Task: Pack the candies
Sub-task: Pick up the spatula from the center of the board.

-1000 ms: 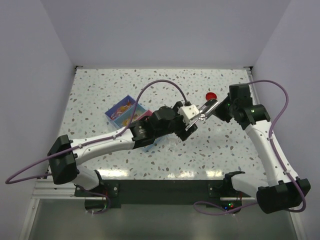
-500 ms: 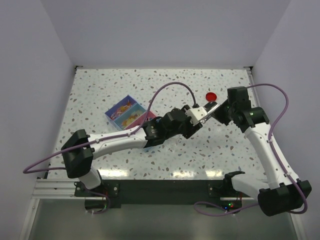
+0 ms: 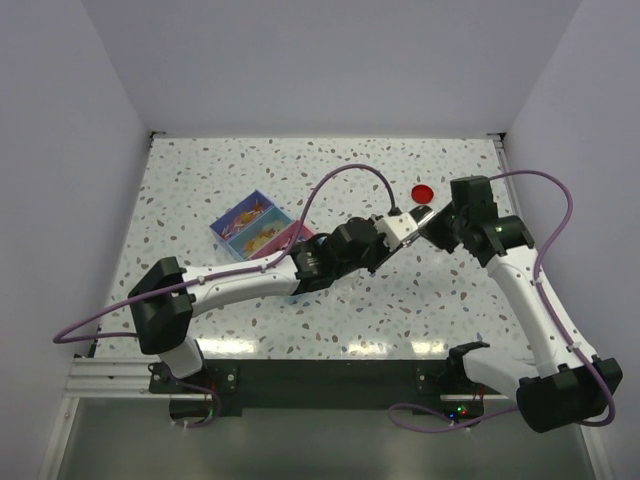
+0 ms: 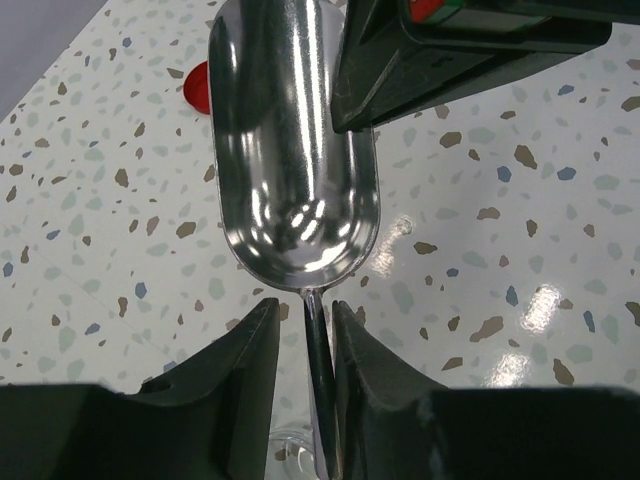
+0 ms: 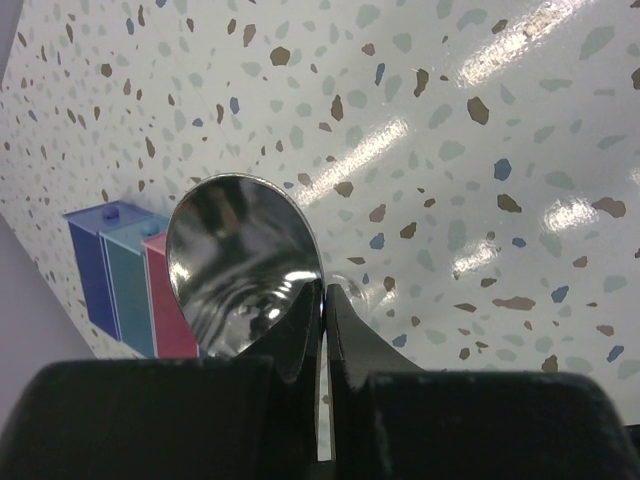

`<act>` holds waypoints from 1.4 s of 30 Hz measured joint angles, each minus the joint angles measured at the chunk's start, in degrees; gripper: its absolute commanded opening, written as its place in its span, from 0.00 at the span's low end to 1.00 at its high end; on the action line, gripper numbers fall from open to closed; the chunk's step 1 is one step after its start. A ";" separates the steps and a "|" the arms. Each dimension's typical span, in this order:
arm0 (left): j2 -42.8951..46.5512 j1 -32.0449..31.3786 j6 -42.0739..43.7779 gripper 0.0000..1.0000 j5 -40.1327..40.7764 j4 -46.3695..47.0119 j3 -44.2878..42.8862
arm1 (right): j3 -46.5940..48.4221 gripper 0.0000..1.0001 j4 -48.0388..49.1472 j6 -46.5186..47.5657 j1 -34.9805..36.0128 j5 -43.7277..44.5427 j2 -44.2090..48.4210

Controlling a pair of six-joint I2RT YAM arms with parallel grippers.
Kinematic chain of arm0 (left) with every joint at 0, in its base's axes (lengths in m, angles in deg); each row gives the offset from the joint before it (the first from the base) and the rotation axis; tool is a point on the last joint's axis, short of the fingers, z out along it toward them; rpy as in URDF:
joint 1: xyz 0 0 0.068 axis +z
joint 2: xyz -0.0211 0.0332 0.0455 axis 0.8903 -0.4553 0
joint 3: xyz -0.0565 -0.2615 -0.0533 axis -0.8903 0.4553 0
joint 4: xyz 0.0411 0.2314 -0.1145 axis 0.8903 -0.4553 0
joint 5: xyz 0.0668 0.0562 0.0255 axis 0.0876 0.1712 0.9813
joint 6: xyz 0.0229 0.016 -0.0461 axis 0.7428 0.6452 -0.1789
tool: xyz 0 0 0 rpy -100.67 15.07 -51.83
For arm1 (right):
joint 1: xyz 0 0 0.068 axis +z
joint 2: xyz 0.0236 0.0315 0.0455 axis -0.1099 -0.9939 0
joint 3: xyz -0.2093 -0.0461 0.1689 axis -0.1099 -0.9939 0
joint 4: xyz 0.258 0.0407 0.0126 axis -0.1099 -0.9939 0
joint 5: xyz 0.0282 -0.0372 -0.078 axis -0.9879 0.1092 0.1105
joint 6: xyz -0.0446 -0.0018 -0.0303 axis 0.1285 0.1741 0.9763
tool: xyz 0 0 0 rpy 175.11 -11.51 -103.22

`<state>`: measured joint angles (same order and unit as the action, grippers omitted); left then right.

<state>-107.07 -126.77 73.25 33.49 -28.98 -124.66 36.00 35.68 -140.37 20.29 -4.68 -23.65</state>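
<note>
the left gripper [image 4: 305,310] is standing part way open, with one finger [image 4: 255,350] on each side of the thin handle [image 4: 316,360] of a shiny metal scoop [image 4: 295,150]. a sliver of table [image 3: 200,170] is showing between the handle and that finger, so these jaws are not pinching it. the right gripper [image 5: 323,293] is squeezing shut on a thin edge of the scoop at the other end, and it is the one holding the scoop. the two grippers are meeting nose to nose, a bit right of the middle of the table. the bowl of the scoop is shining like a mirror. the candies [image 3: 256,225] are lying well away to the left of both sets of jaws, in orange and yellow heaps inside a little box [image 5: 120,270] with blue, green-blue and pink parts. the left arm [image 3: 250,280] is stretching across between the box and the jaws and is covering the box's near corner in the top view. a round red lid [image 3: 422,192] is lying flat on the table just behind the grippers, not touching them. a purple cable [image 3: 345,172] is looping over the left arm.
</note>
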 measured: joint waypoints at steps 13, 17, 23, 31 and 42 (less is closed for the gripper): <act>-0.15 -0.26 -0.35 0.00 0.87 0.00 0.04 | -0.31 0.00 0.76 -1.40 0.26 -0.31 0.04; -0.02 -0.13 -0.02 0.00 1.60 0.02 0.59 | -0.85 0.24 1.60 -1.11 0.26 -1.66 0.02; 3.17 2.36 0.83 0.00 -1.88 -2.40 4.04 | -1.31 0.62 4.22 2.45 0.28 -6.84 -0.44; 8.83 7.74 3.61 0.00 -8.87 -7.06 5.27 | 1.73 0.62 8.09 11.61 -3.58 -20.79 -5.49; 13.81 12.00 5.49 0.00 -18.25 -14.14 6.54 | 1.90 0.57 13.90 22.51 -9.42 -41.68 -11.87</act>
<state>-93.26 -114.77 78.74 15.24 -43.12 -118.12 37.90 49.58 -117.86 10.87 -46.36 -35.52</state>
